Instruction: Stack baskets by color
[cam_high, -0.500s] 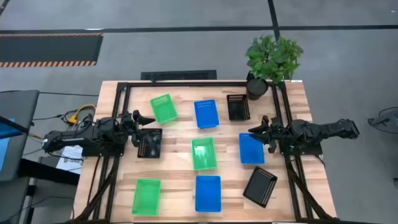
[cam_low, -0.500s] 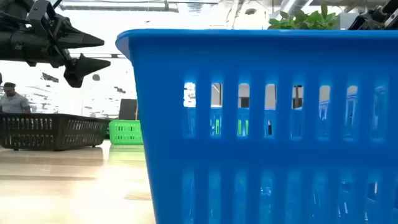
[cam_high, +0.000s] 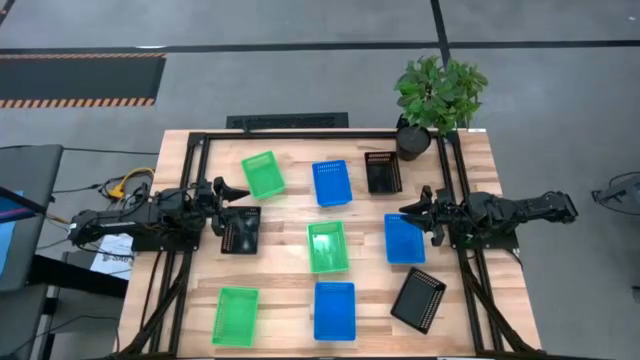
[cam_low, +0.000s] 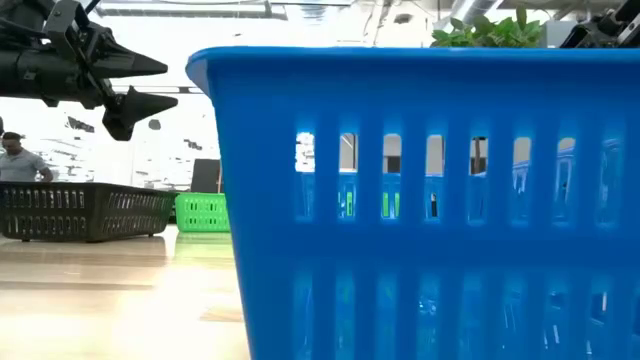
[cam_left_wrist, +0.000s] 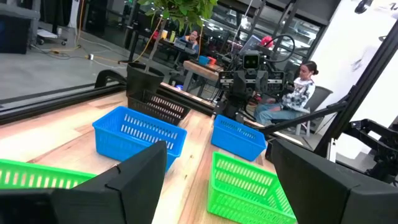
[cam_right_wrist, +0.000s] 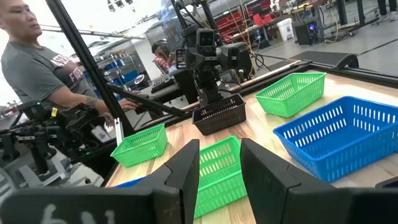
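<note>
Nine mesh baskets lie bottom-down on the wooden table. The green ones (cam_high: 263, 174) (cam_high: 327, 247) (cam_high: 236, 316), the blue ones (cam_high: 332, 183) (cam_high: 404, 239) (cam_high: 334, 310) and the black ones (cam_high: 383, 172) (cam_high: 241, 229) (cam_high: 419, 299) are spread apart, none stacked. My left gripper (cam_high: 238, 192) hovers open at the table's left, above the far end of the left black basket (cam_low: 85, 210), its fingers level and pointing right. My right gripper (cam_high: 411, 211) hovers open at the right, over the far edge of the right blue basket, pointing left. Both hold nothing.
A potted plant (cam_high: 438, 95) stands at the far right corner beside the far black basket. A black frame rail (cam_high: 300, 133) runs along the far edge and down both sides. People show beyond the table, one (cam_right_wrist: 37, 68) near the left arm's side.
</note>
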